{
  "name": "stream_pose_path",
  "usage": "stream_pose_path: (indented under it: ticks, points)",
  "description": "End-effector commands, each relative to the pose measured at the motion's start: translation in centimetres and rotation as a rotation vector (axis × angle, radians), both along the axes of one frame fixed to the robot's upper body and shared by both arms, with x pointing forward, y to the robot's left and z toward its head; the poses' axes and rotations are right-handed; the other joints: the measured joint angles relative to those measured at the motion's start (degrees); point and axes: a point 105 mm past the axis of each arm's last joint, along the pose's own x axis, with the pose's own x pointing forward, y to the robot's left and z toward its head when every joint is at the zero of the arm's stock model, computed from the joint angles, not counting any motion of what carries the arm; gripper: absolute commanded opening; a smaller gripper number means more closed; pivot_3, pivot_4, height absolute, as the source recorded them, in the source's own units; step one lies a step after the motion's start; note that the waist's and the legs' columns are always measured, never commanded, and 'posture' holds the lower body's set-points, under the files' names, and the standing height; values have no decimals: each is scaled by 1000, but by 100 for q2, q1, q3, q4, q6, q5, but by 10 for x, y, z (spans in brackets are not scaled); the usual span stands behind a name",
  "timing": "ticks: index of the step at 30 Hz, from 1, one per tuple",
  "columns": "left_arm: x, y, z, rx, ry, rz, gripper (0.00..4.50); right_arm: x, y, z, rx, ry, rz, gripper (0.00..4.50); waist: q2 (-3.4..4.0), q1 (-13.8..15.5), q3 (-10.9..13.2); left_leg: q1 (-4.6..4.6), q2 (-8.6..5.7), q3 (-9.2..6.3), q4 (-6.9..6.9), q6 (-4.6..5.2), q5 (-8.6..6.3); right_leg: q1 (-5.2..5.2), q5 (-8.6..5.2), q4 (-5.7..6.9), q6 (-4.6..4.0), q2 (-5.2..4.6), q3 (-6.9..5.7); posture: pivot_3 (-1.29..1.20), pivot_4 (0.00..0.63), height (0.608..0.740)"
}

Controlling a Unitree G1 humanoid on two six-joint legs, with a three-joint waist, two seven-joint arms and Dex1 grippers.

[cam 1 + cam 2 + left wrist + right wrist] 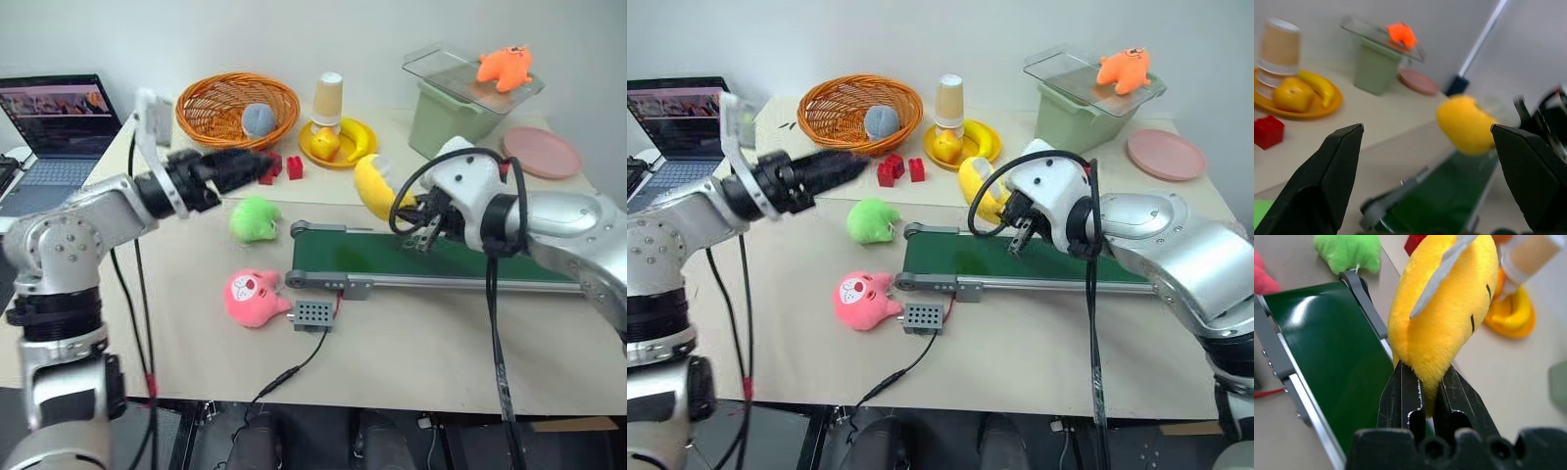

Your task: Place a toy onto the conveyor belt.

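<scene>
The table (411, 352) carries the conveyor belt (392, 257), which lies across its middle with a small grey perforated box (313, 314) wired just in front of its left end. Above the belt's far edge, the right gripper (1422, 391) is pinched tight on a yellow plush toy (1442, 303), holding it clear of the belt. The left gripper (1425, 161) hangs over the table with jaws wide apart and empty. A green plush (253, 217) and a pink plush (255, 297) lie near the belt's left end.
</scene>
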Motion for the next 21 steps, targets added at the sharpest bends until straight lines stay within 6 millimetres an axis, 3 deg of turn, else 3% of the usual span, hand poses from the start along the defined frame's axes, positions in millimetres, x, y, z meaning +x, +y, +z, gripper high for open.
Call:
stream_pose_path:
  ticks: [1, 10, 17, 21]
  points:
    - [-23, -9, -6, 121, -18, -164, 4459, -7, 10, 15, -113, -186, 122, 0, -1, 0, 1, -1, 1, 0, 0, -5, 3, -2, -1, 2, -1, 0, -1, 0, 150, 740]
    - [-22, -6, -3, 220, -64, -213, 4459, -1, 3, -22, -318, -291, 171, 0, -1, 43, 2, -4, -2, -8, 3, -9, 6, 1, -4, 6, -3, 2, -1, 0, 150, 740]
    - [-30, -11, 5, 283, -94, -291, 4459, 11, -1, -47, -332, -310, 148, 0, -2, 28, 3, -7, -2, -6, 7, -12, 8, -1, -5, 7, -2, 3, -1, 0, 150, 740]
    - [-35, -17, 6, 311, -116, -340, 4459, 14, 1, -52, -331, -329, 147, 0, -2, 26, 3, -6, -2, -7, 7, -12, 8, 0, -6, 8, 0, 3, -1, 0, 150, 740]
